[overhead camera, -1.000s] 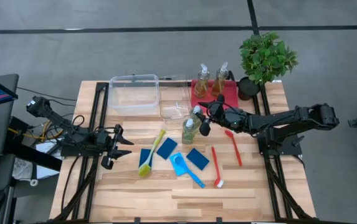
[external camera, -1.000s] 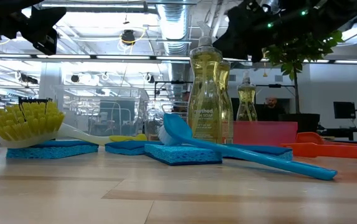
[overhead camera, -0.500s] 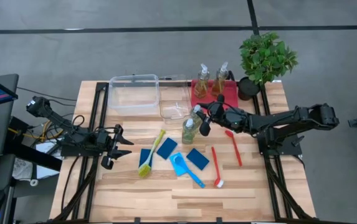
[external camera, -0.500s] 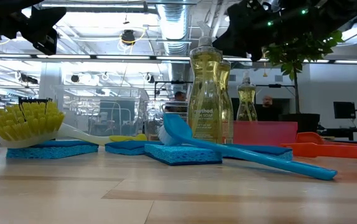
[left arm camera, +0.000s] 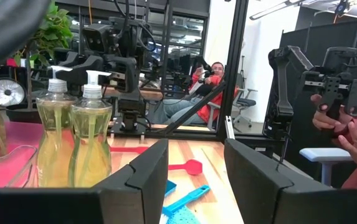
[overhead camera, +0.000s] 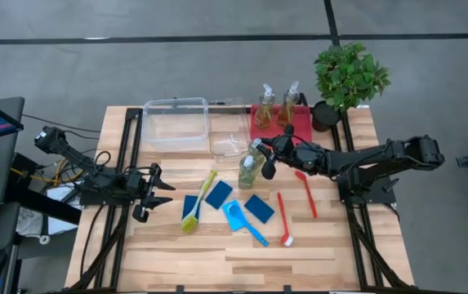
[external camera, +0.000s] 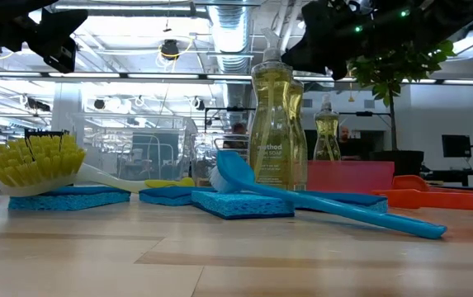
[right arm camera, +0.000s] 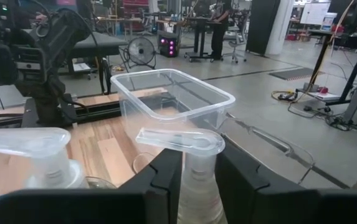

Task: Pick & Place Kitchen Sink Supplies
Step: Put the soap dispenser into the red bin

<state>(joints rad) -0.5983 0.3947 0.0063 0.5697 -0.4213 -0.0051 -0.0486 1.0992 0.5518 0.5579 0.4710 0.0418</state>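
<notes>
Right now the right gripper [right arm camera: 197, 177] has its two dark fingers [right arm camera: 166, 180] pressed against either side of a pump bottle's [right arm camera: 197, 186] neck, just under the white pump head, so it reads as gripping the bottle at its thinnest part. In the high view that bottle [overhead camera: 255, 152] stands near the middle of the surface [overhead camera: 299, 253], with a second bottle [overhead camera: 247, 171] touching or almost touching it. That closeness is the main hazard: lifting at a tilt could knock the neighbour over onto the blue sponges [overhead camera: 217, 194] and the blue brush [overhead camera: 242, 219] beside it. A neck hold is also narrow, so the heavy liquid body may swing or slip through the fingers. The clear bin [overhead camera: 176, 121] sits well apart across the surface, with a smaller clear container [overhead camera: 229, 147] between, which a low carry might clip. The left gripper [overhead camera: 153, 192] waits with its fingers apart, holding nothing, near the green brush [overhead camera: 198, 204].
</notes>
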